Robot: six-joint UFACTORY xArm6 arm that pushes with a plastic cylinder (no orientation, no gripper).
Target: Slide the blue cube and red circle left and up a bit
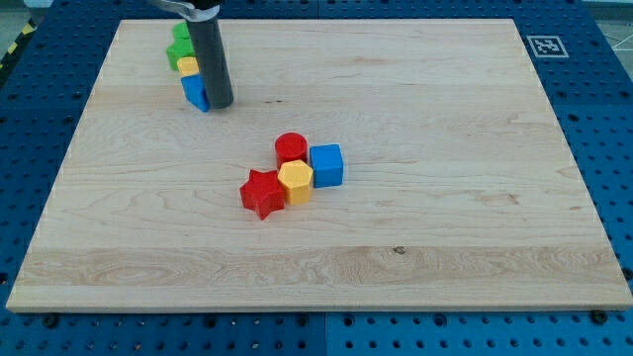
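My tip (220, 103) holds nothing, touching a blue block (195, 93) at ten o'clock on the board (445, 247). Centrally, the blue cube (327, 165) sits at three o'clock of the red circle (291, 147), touching the yellow hexagon (295, 181); the red star (262, 193) adjoins.

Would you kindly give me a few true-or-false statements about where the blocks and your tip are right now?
1. The blue cube sits on the view's right of the red circle. True.
2. My tip touches the blue cube. False: it is far off, by the stack at the view's top left.
3. The yellow block lies between the red star and the blue cube. True.
4. The red circle stands alone. False: it adjoins the yellow block.
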